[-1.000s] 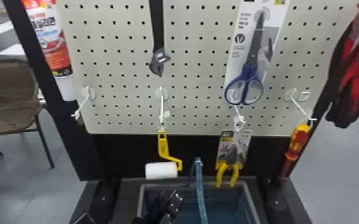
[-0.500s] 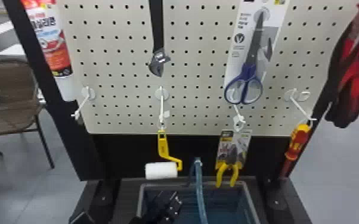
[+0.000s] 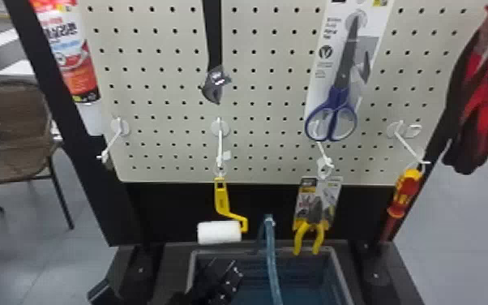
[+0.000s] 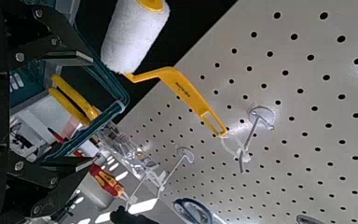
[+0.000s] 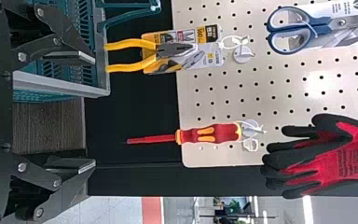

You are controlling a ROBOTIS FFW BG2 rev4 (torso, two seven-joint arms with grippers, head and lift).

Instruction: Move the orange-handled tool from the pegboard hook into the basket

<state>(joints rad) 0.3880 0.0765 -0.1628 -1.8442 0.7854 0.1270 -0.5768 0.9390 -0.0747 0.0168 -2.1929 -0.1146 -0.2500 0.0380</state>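
Observation:
In the head view my left gripper [image 3: 167,284] is low, over the left side of the basket [image 3: 191,263], below the paint roller [image 3: 221,199]. The roller hangs from a pegboard hook [image 3: 220,142], its white sleeve down and its yellow-orange handle up. In the left wrist view, my left gripper [image 4: 89,111] is open, with the roller [image 4: 182,86] beyond its fingers, untouched. Yellow-handled pliers [image 3: 310,223] hang on a card further right. The right wrist view has my right gripper [image 5: 94,112] open, facing the pliers [image 5: 130,44] and a red-and-yellow screwdriver [image 5: 209,134].
The basket's teal handle [image 3: 270,255] stands up between roller and pliers. Blue scissors [image 3: 338,97] and red-black gloves [image 3: 478,101] hang at the right. A dark tool [image 3: 215,85] hangs above the roller's hook. A chair [image 3: 12,121] stands at the left.
My left gripper has shifted slightly left, low over the basket. The hanging tools and the basket have not moved.

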